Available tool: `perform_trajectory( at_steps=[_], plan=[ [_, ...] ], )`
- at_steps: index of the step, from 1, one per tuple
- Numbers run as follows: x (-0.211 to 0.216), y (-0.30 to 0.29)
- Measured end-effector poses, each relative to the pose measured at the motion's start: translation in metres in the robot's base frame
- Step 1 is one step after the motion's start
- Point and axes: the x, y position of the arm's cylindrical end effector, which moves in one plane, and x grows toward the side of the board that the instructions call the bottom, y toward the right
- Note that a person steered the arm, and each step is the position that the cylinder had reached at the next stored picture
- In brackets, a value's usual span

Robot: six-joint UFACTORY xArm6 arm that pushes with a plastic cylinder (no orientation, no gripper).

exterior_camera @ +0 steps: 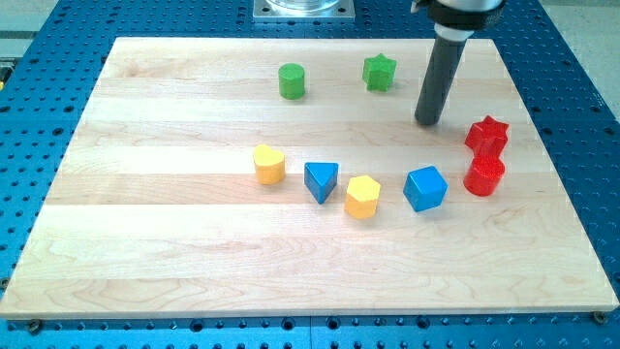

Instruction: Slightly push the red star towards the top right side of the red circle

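Note:
The red star (pixel 486 135) lies near the view's right edge of the wooden board (pixel 174 252). The red circle (pixel 483 176) sits just below it, and the two touch or nearly touch. My tip (pixel 428 122) rests on the board to the left of the red star and slightly above it, a short gap away. The dark rod rises from the tip toward the view's top.
A blue cube (pixel 425 188) lies left of the red circle. A yellow hexagon (pixel 362 197), a blue triangle (pixel 322 180) and a yellow block (pixel 269 164) run leftward. A green cylinder (pixel 292 80) and a green star (pixel 380 72) sit near the top.

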Motion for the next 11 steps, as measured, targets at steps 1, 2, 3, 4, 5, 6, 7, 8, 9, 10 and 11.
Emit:
perform_trajectory(
  at_steps=[1, 2, 3, 4, 5, 6, 7, 8, 9, 10, 11],
  plan=[
    [-0.001, 0.022],
    [-0.007, 0.030],
    [-0.011, 0.038],
    [-0.011, 0.035],
    [-0.011, 0.028],
    [-0.010, 0.001],
    [0.022, -0.002],
    [0.043, 0.020],
    [0.042, 0.032],
    [0.042, 0.032],
    [0.037, 0.032]
  ],
)
